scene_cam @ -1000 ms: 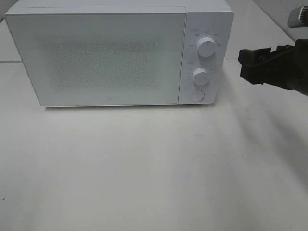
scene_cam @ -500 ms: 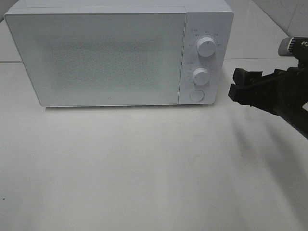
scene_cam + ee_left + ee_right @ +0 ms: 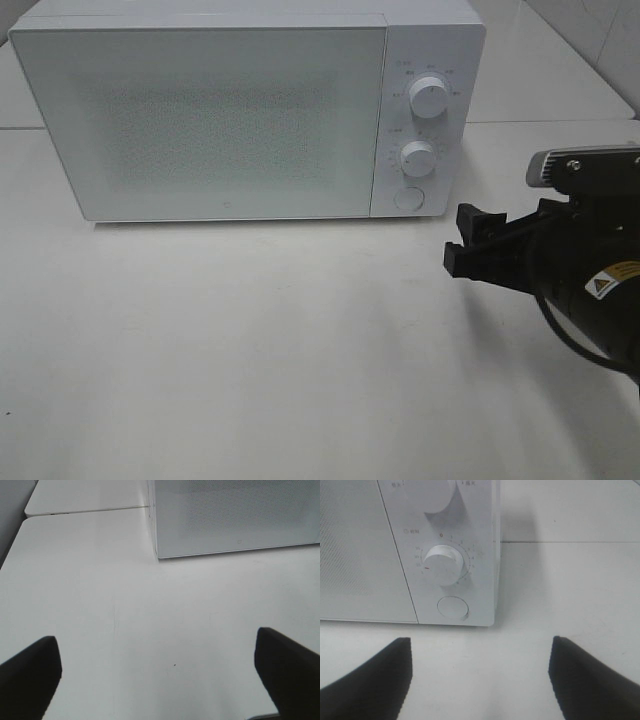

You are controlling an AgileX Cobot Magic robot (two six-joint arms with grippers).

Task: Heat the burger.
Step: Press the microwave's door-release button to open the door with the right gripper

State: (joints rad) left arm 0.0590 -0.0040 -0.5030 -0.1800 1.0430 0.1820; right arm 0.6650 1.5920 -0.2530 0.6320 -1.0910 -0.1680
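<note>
The burger is out of view in every frame. The white microwave (image 3: pixel 230 120) stands at the back of the table with its door shut. My right gripper (image 3: pixel 462 240) hangs open and empty just right of the microwave's front right corner, pointing left. In the right wrist view the gripper (image 3: pixel 480 680) faces the lower knob (image 3: pixel 443 564) and the round button (image 3: pixel 452 607), at a short distance from them. My left gripper (image 3: pixel 157 675) is wide open over bare table, with the microwave's left corner (image 3: pixel 155 540) ahead of it. It does not show in the high view.
The control panel carries an upper knob (image 3: pixel 429 97), a lower knob (image 3: pixel 418 158) and a round button (image 3: pixel 408 198). The white table (image 3: pixel 250 350) stretches in front of the microwave. A table seam (image 3: pixel 90 511) runs behind its left side.
My right arm has come down and to the left, from beside the upper part of the panel to a spot lower and nearer the front. Its jaws stay equally wide.
</note>
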